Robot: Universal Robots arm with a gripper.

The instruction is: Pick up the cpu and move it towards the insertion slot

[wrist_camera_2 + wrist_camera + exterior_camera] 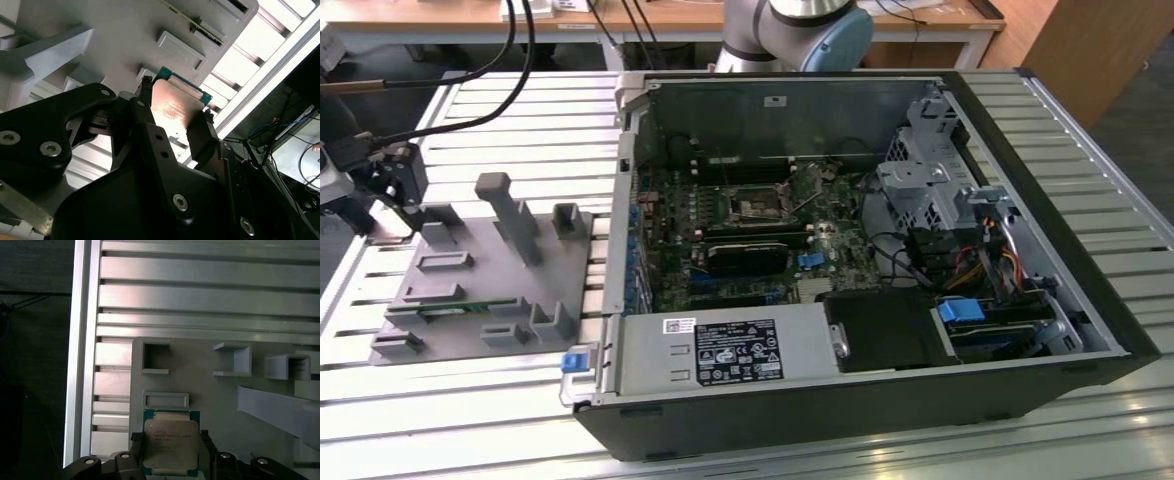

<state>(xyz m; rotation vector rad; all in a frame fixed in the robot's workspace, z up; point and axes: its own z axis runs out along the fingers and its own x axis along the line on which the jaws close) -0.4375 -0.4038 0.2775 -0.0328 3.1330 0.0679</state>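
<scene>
Hand (171, 440), pointing down, clamps cpu (170, 446) over fixture (210, 405).

cpu (171, 445): faint print on its top, too small to read
power box sticker (735, 352): white signs and words, too small to read

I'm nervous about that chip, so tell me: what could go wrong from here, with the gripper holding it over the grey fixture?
The gripper grips the cpu by two edges only, so it may slip or tilt when moved. The tall post on the grey fixture and the case wall stand between it and the socket; a low path could clip them.
</scene>
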